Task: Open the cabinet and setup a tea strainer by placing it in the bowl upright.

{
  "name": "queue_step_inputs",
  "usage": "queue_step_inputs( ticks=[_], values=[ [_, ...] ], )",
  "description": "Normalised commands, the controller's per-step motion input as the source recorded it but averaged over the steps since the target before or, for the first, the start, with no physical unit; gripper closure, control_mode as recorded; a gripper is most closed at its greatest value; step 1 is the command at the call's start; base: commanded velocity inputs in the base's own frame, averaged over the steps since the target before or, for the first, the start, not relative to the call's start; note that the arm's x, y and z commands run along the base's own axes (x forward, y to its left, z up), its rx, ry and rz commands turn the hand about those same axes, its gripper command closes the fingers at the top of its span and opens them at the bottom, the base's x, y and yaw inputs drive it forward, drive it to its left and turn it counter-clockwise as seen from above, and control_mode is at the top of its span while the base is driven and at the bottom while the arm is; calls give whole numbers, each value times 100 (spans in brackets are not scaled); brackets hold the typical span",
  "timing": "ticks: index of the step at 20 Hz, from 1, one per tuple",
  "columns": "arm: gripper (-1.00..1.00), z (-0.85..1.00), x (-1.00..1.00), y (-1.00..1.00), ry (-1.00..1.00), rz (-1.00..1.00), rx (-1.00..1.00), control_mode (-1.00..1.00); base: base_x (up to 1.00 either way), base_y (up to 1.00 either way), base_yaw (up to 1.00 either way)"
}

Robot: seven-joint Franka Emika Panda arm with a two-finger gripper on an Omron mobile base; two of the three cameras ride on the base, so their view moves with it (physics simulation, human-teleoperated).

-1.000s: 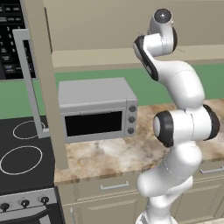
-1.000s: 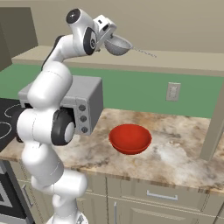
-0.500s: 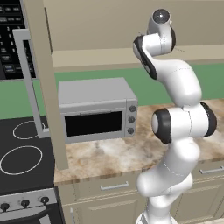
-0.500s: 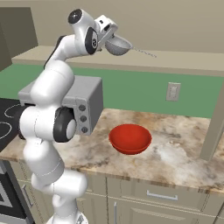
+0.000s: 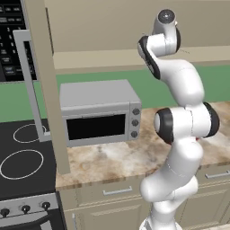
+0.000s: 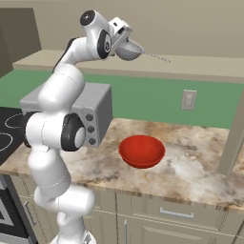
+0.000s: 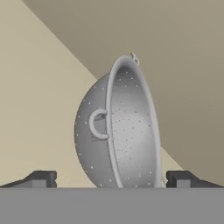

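Your gripper (image 6: 125,39) is up at the open cabinet (image 5: 44,81), jaws spread wide, with the tea strainer (image 6: 128,49) sitting between the fingers; you cannot tell from these views whether they actually press on it. In the hand view the strainer (image 7: 120,131) stands on edge, its hollow facing sideways. The red bowl (image 6: 142,151) sits on the counter (image 6: 190,167) beside the microwave (image 6: 93,112), with nothing in it.

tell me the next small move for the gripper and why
Probably close the fingers on the tea strainer. The gripper is open with one tip on each side of the grey strainer, up in the open cabinet, and the red bowl waits on the counter below.
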Motion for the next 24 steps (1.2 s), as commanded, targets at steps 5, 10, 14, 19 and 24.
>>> queue_step_inputs(
  ticks=[5,10,14,19,24],
  values=[
    [-100,-8,23,-10,4,0,0,-100,0,0,0],
    [-100,-9,25,-6,6,0,0,-100,0,0,0],
    [-100,-4,27,-7,7,0,0,-100,0,0,0],
    [-100,0,10,0,1,0,0,-100,0,0,0],
    [100,0,0,0,2,0,0,-100,0,0,0]
  ],
)
